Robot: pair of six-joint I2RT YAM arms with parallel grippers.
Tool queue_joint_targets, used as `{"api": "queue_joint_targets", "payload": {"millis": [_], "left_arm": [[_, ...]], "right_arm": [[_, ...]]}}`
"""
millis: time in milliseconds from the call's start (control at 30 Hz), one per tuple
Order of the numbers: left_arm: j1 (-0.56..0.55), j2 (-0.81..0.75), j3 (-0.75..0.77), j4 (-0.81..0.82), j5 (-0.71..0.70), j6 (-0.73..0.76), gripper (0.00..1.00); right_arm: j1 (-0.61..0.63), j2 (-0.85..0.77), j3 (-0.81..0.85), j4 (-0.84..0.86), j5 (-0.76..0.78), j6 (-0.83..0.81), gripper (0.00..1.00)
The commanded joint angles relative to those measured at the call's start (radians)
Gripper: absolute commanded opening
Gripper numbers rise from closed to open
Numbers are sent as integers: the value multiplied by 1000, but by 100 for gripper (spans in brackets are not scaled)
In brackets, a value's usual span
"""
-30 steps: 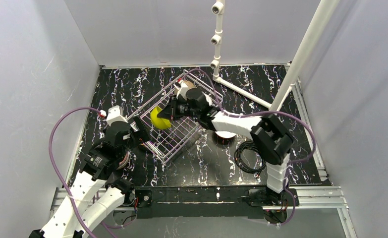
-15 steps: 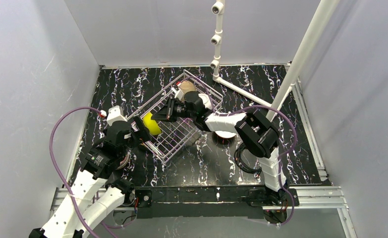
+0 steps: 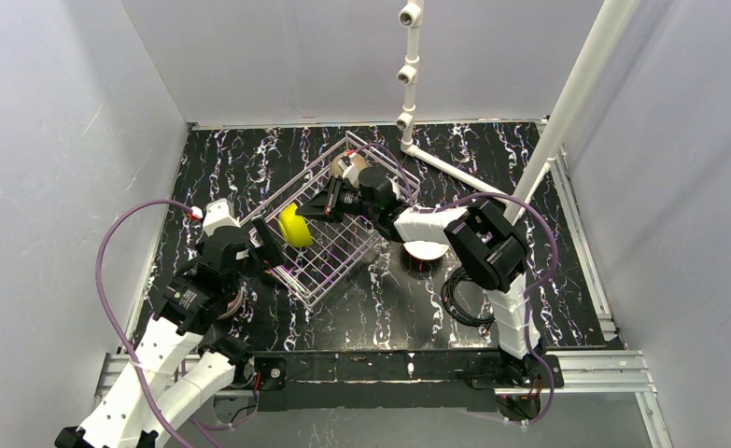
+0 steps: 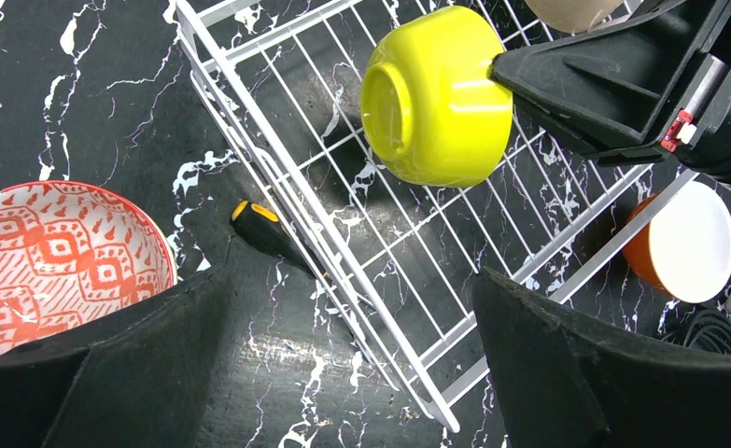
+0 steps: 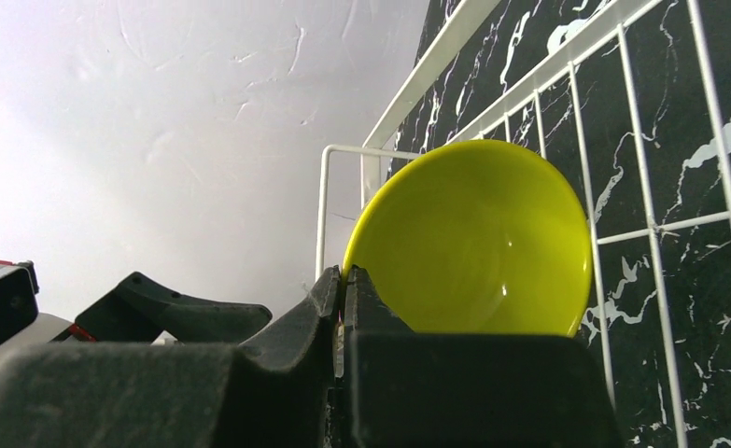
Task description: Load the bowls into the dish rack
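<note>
My right gripper (image 3: 316, 213) is shut on the rim of the yellow-green bowl (image 3: 294, 225), holding it on edge just above the floor of the dish rack (image 3: 343, 250) near its left end. In the right wrist view the bowl's inside (image 5: 483, 243) faces the camera, with the rim pinched between the fingertips (image 5: 343, 275). My left gripper (image 4: 352, 373) stands open over the rack's near corner (image 4: 417, 373), holding nothing. A tan bowl (image 3: 347, 166) lies at the rack's far end. The red-patterned bowl (image 4: 53, 261) sits on the table beside my left finger. An orange and white bowl (image 3: 425, 250) sits right of the rack.
A black and yellow tool handle (image 4: 263, 229) lies by the rack's left side. The coiled black cable (image 3: 469, 297) is at the near right. The white pipe frame (image 3: 455, 170) runs across the far right. Grey walls close in on three sides.
The right wrist has turned and its elbow has swung in, with the yellow-green bowl shifting slightly over the rack's left end. The left arm has not moved.
</note>
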Motion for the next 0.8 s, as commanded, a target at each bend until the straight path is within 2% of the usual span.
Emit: {"api": "queue_joint_targets", "payload": {"millis": [0,233,767], "left_arm": [[4,6,-10,-15,-33,-7,98],[4,15,-10,-14,-34,-8,98],[4,26,-12,-15,-38,-12,98]], "right_arm": [[-18,29,-37,-6,13,-2,8],[-43,24,-47,-45,39,-25,21],[-71,5,-71,-153,108,-86,33]]}}
